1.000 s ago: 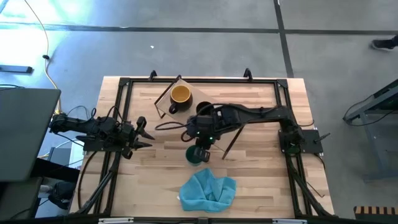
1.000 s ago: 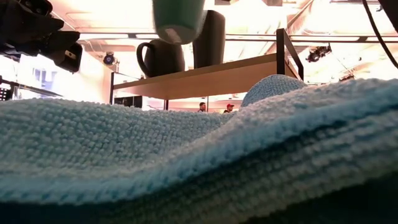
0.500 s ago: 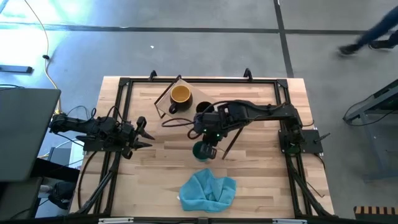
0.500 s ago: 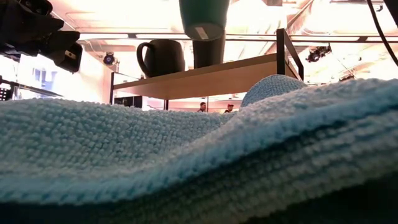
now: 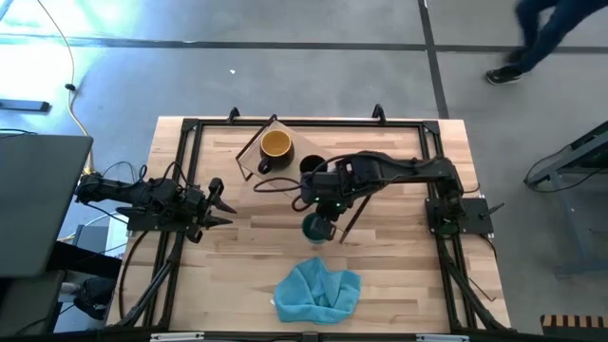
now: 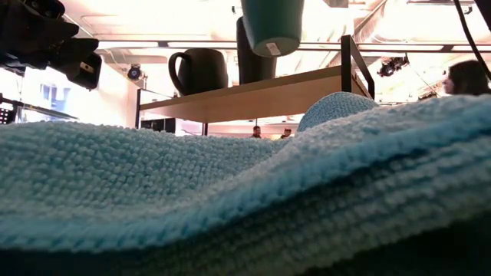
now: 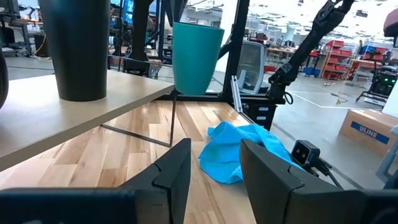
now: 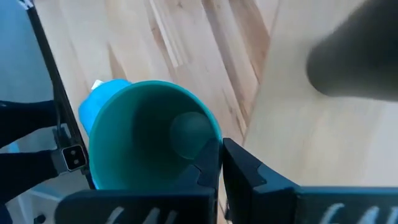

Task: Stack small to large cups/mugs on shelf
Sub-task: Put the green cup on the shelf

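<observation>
My right gripper (image 5: 323, 211) is shut on the green cup (image 5: 316, 229), which hangs in the air beside the shelf's near long edge; the cup also shows in the low view (image 6: 272, 27) and the left wrist view (image 7: 196, 56). On the light wooden shelf (image 6: 253, 96) stand the yellow-orange mug (image 5: 275, 145), on its base, and the black cup (image 5: 312, 167), also on its base. My left gripper (image 5: 217, 201) is open and empty at the table's left side. My right gripper pinches the green cup's wall at the rim (image 8: 216, 140), one finger inside the cup and one outside. The fingers come from above, pointing down. The cup hangs below them mouth up, nearly upright, lifted clear of the table and above the shelf's level (image 6: 268, 46).
A crumpled teal-blue cloth (image 5: 318, 290) lies near the table's front edge and fills the low view's foreground. Black rails (image 5: 190, 128) frame the tabletop. A person walks on the floor beyond the table's far right (image 5: 541, 28).
My right gripper has carried the green cup toward the table's right edge and slightly toward the far edge, closer to the shelf. The cup stayed clear of the table and now hangs more upright than before.
</observation>
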Action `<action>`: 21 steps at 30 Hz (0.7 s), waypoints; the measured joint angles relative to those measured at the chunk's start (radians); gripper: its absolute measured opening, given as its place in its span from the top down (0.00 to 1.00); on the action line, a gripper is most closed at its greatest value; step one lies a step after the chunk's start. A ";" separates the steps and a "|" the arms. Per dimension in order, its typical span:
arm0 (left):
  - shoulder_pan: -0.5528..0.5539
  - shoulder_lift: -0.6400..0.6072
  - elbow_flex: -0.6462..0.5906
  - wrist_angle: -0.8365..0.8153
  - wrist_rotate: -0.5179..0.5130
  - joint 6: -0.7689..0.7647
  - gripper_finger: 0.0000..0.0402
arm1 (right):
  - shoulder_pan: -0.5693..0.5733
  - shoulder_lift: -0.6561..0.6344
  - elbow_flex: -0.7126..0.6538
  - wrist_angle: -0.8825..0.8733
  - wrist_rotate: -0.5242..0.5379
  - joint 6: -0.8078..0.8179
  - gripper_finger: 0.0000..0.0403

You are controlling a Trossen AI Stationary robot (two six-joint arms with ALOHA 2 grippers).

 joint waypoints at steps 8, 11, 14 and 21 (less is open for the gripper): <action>0.000 0.000 0.000 0.000 0.000 0.001 0.69 | -0.007 -0.043 0.000 -0.044 0.046 0.053 1.00; 0.000 0.000 0.000 0.000 0.000 0.000 0.69 | -0.014 -0.057 0.000 -0.047 0.069 0.058 1.00; 0.000 0.000 0.000 0.000 0.000 0.000 0.69 | -0.031 -0.063 0.000 -0.047 0.080 0.051 1.00; 0.000 0.000 0.000 0.000 0.004 -0.012 0.69 | -0.062 -0.063 0.000 -0.046 0.081 0.026 1.00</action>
